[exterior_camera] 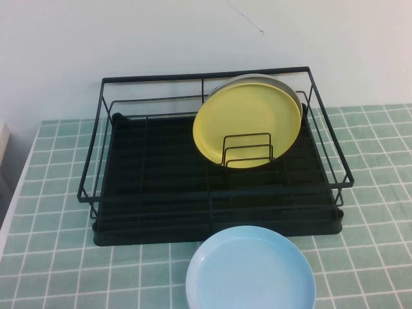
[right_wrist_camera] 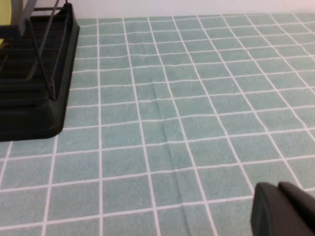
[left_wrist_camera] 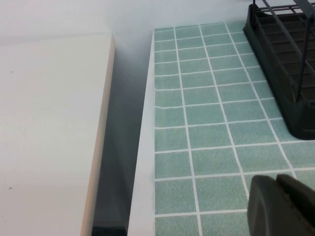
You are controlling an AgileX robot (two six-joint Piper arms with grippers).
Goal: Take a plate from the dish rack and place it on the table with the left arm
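You will find nothing to read here: no text, label, brand, number or sign shows on any item in view.

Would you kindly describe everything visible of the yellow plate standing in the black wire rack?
The round, plain yellow plate looks like smooth matte plastic with a shallow raised rim. It stands on edge, leaning back, at the right rear of the large rectangular black wire dish rack. Small upright wire dividers cross its lower front, and a pale grey plate stands close behind it. Neither claw touches it.
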